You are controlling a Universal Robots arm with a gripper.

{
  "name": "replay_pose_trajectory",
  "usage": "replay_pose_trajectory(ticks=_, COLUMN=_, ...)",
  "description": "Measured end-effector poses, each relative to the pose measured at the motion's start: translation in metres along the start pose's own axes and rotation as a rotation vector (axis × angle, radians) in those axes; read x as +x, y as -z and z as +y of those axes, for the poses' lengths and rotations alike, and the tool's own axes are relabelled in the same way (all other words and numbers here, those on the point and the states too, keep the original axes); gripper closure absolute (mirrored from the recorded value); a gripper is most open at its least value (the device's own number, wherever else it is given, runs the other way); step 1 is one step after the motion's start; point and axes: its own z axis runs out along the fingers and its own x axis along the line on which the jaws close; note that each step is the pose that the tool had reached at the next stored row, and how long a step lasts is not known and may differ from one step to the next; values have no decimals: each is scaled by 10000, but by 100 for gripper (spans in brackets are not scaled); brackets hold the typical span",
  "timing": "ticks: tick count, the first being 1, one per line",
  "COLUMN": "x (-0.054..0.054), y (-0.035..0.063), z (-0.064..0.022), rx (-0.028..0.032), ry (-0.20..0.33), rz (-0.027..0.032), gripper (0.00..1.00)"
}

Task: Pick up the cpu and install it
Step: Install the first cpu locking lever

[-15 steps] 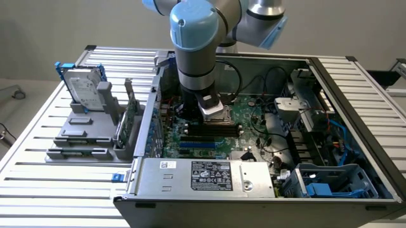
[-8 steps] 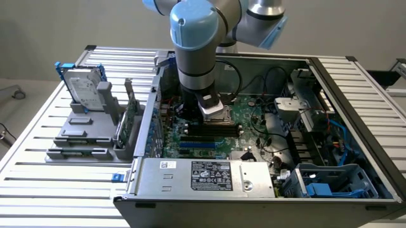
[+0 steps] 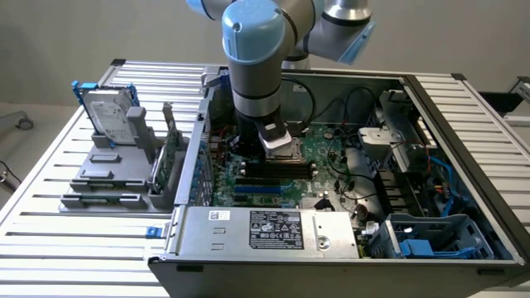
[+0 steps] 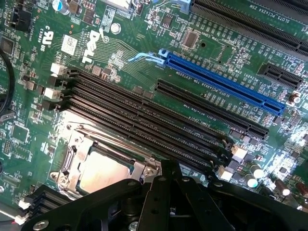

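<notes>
The cpu (image 4: 102,174), a small square chip with a pale silver top, lies inside the metal-rimmed socket (image 4: 72,154) on the green motherboard (image 4: 125,53). My gripper (image 4: 163,202) is a black body just above the board, right beside the socket, and it is shut with nothing seen in it. In the exterior view the arm reaches down into the open computer case, with the gripper (image 3: 272,149) low over the board's middle, above the dark memory slots (image 3: 277,167).
Long black memory slots (image 4: 144,120) and a blue expansion slot (image 4: 226,84) run beside the socket. The case walls (image 3: 192,155), power supply (image 3: 265,230), cables and a blue drive cage (image 3: 439,239) ring the board. A hard drive (image 3: 112,115) in a blue frame stands on the grey fixture outside.
</notes>
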Motion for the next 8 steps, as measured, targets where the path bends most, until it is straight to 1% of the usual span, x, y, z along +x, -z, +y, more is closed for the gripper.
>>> replay_pose_trajectory(ticks=6, x=4, y=19, z=-5, rx=-40, ry=8, rz=-29, gripper=89)
replay_pose_trajectory(ticks=7, x=2, y=41, z=-1, rx=-92, ry=8, rz=-61, gripper=89)
replay_pose_trajectory(ticks=8, x=1, y=62, z=0, rx=-113, ry=9, rz=-74, gripper=89)
